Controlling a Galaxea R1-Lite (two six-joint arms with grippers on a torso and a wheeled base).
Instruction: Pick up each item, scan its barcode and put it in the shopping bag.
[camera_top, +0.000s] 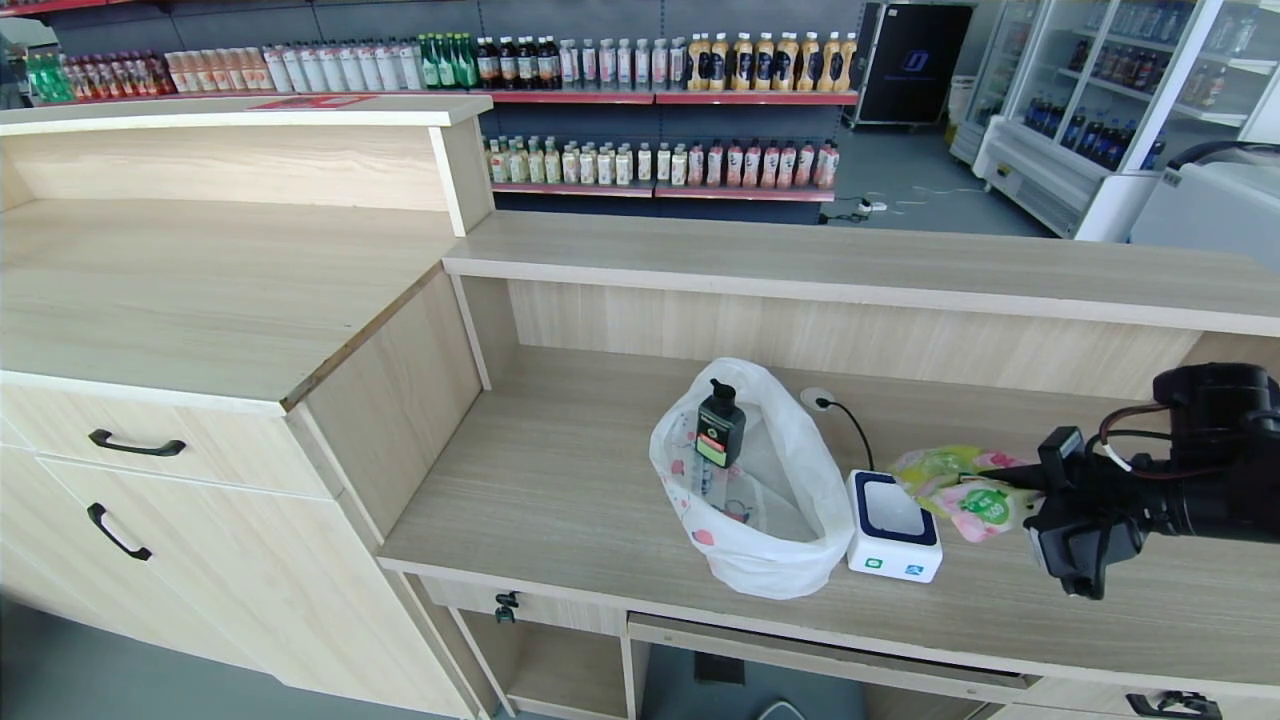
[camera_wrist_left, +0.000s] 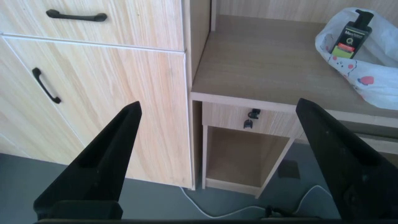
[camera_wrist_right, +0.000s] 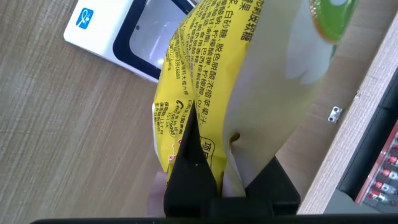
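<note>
A white shopping bag (camera_top: 790, 520) stands open on the lower counter with a black pump bottle (camera_top: 720, 428) upright inside it. Just right of the bag sits the white and blue scanner (camera_top: 893, 525). Beside the scanner is a yellow-green and pink snack pouch (camera_top: 955, 490), and my right gripper (camera_top: 1005, 480) is shut on its edge. In the right wrist view the fingers (camera_wrist_right: 189, 155) pinch the yellow pouch (camera_wrist_right: 249, 81) close to the scanner (camera_wrist_right: 124, 37). My left gripper (camera_wrist_left: 219, 112) hangs open above the lower counter's height, facing the cabinet; the bag (camera_wrist_left: 373, 84) and bottle (camera_wrist_left: 350, 37) are far off.
A raised counter (camera_top: 200, 290) with drawers (camera_top: 135, 445) stands to the left. A back ledge (camera_top: 860, 265) runs behind the lower counter. The scanner's black cable (camera_top: 850, 420) runs to a hole behind the bag. Drink shelves and fridges stand beyond.
</note>
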